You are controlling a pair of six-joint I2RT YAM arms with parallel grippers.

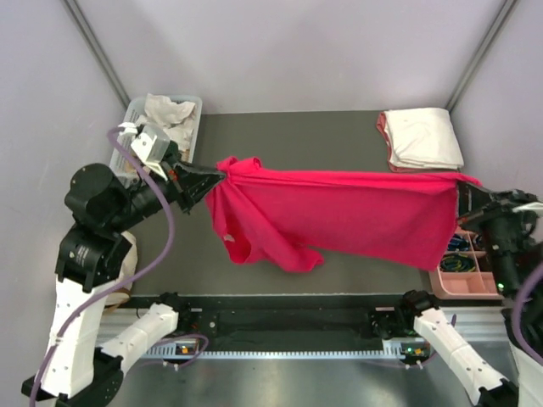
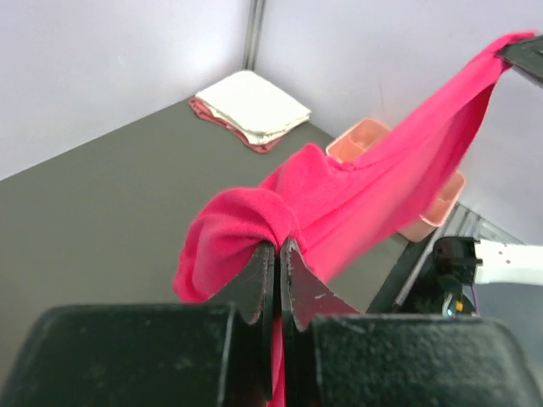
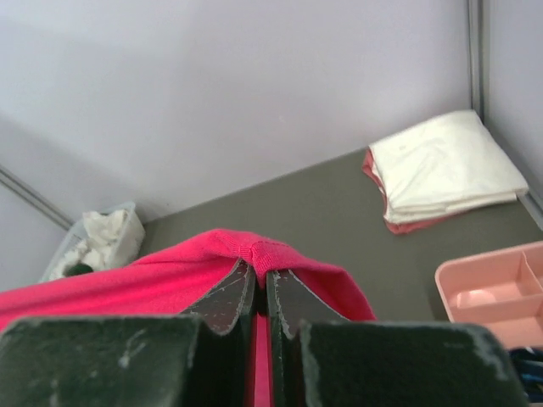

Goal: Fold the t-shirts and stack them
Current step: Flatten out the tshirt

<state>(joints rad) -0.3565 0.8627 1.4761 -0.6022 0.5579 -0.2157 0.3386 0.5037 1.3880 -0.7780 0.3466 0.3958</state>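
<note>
Between bin (image 1: 133, 108) and tray (image 1: 462, 284), left end effector (image 2: 277, 252) and right end effector (image 3: 261, 277) clamp t-shirt (image 1: 356, 208).

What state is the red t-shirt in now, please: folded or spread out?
Spread out, not folded: the red t-shirt hangs stretched between the left hand and the right hand, both shut on it.

At four o'clock the right arm (image 1: 502, 242) is covering part of the pink tray (image 1: 462, 284), and we are finding its contents too small to name. At ten o'clock the left arm (image 1: 127, 203) is hiding part of the clear bin (image 1: 134, 105). The crimson t-shirt (image 1: 339, 212) is hiding the middle of the table (image 1: 339, 127). At one o'clock the cream shirt (image 1: 424, 136) is leaving only an edge of the salmon shirt (image 1: 384, 140) showing.
</note>
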